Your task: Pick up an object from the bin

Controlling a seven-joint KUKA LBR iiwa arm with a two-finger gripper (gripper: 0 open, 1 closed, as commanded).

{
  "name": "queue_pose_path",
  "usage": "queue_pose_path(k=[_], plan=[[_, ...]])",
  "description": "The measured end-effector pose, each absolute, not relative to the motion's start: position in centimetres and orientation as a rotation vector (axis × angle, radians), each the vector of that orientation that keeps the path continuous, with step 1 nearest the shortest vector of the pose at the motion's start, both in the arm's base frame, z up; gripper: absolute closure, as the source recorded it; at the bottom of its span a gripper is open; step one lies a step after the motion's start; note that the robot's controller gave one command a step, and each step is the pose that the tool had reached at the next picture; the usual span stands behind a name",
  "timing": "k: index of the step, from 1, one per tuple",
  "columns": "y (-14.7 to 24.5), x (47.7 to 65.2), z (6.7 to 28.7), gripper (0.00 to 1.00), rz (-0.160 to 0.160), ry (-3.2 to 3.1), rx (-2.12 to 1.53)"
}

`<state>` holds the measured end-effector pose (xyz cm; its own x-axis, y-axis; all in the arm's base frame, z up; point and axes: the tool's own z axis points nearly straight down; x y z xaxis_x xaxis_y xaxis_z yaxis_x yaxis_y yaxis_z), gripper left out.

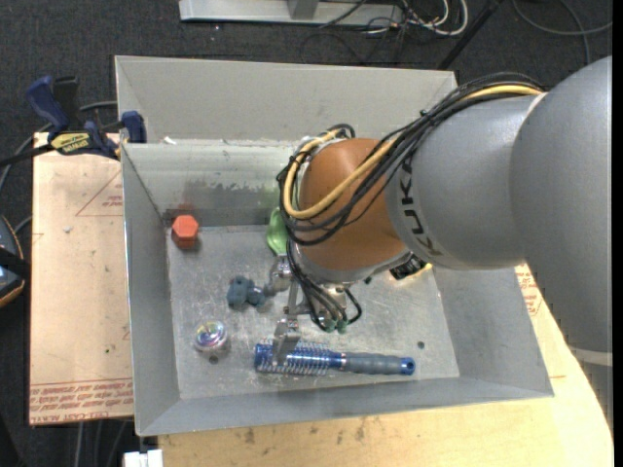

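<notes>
Your pincer hangs low inside the grey metal bin, below the arm's rounded orange wrist cover, which has yellow and black cables looped over it. Its tip is down at the left end of the long blue plastic hairbrush, right over the bristle head. From this angle you cannot tell whether the pincer is released or clenched, or whether it touches the bristles.

The brush lies flat on the bin floor along the near wall. Its bristle head is to the left and its smooth handle runs out to the right.

Just left of the pincer, a little farther back, sits a small blue-grey toy figure, apart from the brush. A shiny round silvery trinket rests near the front left of the floor, beside the brush head but not touching it. An orange hexagonal block stands toward the back left, well apart from the rest. A pale green thing peeks out from behind the wrist cover, mostly hidden, so you cannot tell its kind.
</notes>
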<state>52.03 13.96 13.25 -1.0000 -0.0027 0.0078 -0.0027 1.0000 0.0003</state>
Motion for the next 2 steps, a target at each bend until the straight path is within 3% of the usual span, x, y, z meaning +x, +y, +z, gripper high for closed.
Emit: queue_pose_path(k=[1, 2], plan=[[8.91, 48.6, 7.81, 0.0, -0.001, -3.143, -0.01], [9.19, 48.75, 8.09, 1.0, -0.004, -3.145, -0.003]])
